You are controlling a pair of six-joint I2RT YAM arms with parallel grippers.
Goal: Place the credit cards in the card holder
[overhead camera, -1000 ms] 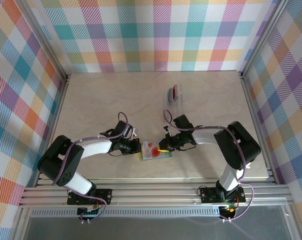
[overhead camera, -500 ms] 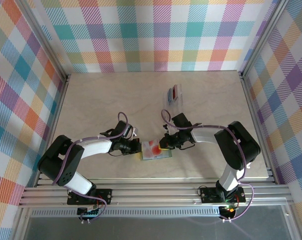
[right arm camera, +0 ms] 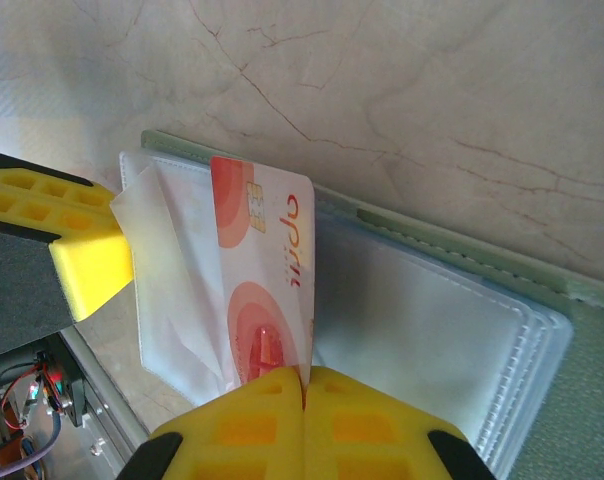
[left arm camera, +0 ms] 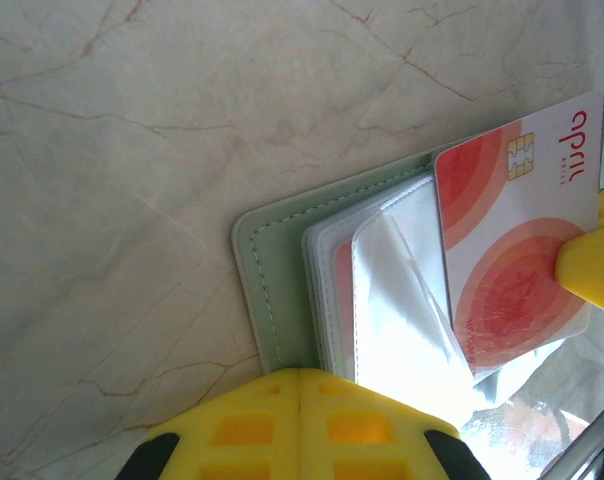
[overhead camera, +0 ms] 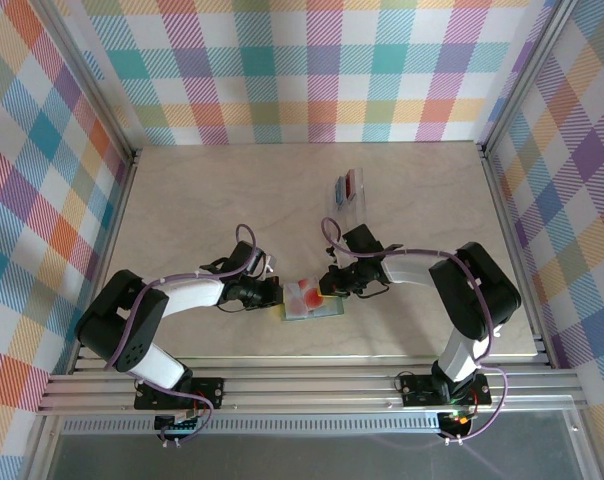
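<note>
The sage-green card holder (overhead camera: pixel 328 311) lies open and flat on the desk (overhead camera: pixel 212 200), close to the near edge and midway between the two arms. Its stack of clear sleeves (right arm camera: pixel 412 330) faces up, and one loose sleeve is lifted away from the rest. A pale card (left arm camera: pixel 512 250) with orange-red rings and a small gold chip sits tilted over that lifted sleeve, overlapping the holder's pages. You cannot tell whether its lower edge has gone into a pocket. Your right claw (right arm camera: pixel 304 385) is closed tight on one long edge of this pale card, its yellow pads meeting around the plastic. Your left claw (left arm camera: pixel 300 385) is also pressed fully closed. It sits at the opposite edge of the card holder, where it appears to pinch the sleeves. Both claws come in low from either side and nearly meet over the holder. Farther back on the desk, well apart from the holder, a clear rack (overhead camera: pixel 348 197) holds a red card (overhead camera: pixel 354 182) and a blue card (overhead camera: pixel 340 188) standing on edge.
</note>
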